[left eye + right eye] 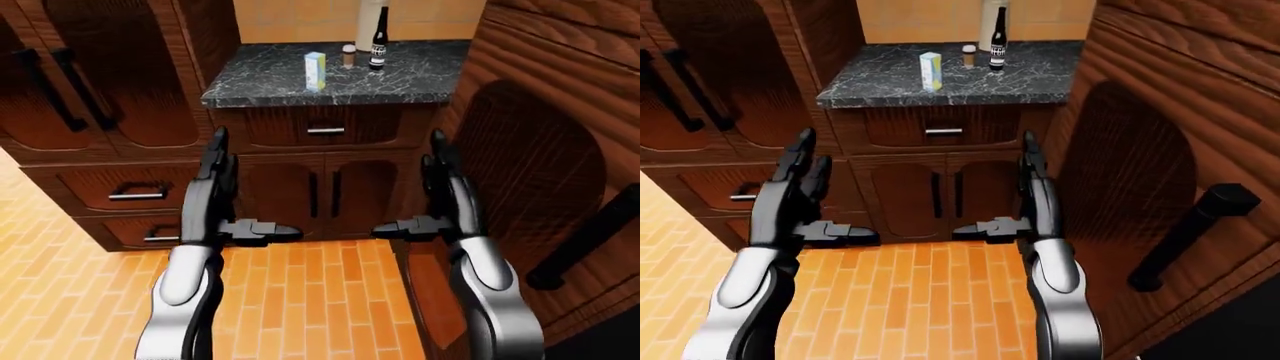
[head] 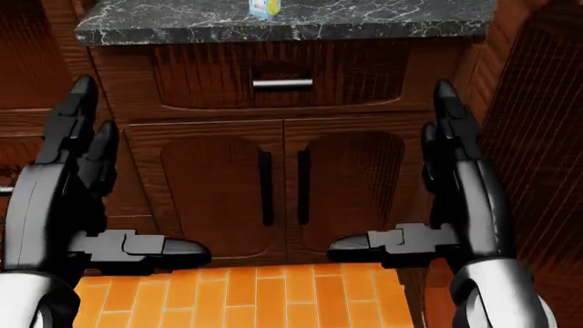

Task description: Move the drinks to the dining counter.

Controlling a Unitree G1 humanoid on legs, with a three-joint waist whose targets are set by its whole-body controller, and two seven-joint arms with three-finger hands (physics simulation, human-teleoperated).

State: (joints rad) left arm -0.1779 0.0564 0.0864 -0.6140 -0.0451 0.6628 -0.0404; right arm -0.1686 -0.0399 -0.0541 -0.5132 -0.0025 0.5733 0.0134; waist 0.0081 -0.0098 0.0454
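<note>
- Dark marble counter [image 1: 400, 75] tops a wood cabinet, a tan wall [image 1: 300, 19] behind it.
- One drawer [image 2: 282, 72] with a silver handle [image 2: 282, 84] sits over double doors [image 2: 282, 184] with black vertical pulls.
- Orange brick-pattern floor [image 1: 310, 300] runs below.
- Tall wood cabinetry [image 1: 560, 150] fills the right; more drawers [image 1: 130, 191] stand at left.

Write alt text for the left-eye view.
Two black robot hands, left hand and right hand, are raised open and empty before a dark wood cabinet. On its marble counter above stand a small carton, a dark bottle and a small jar. Orange brick floor below.
</note>
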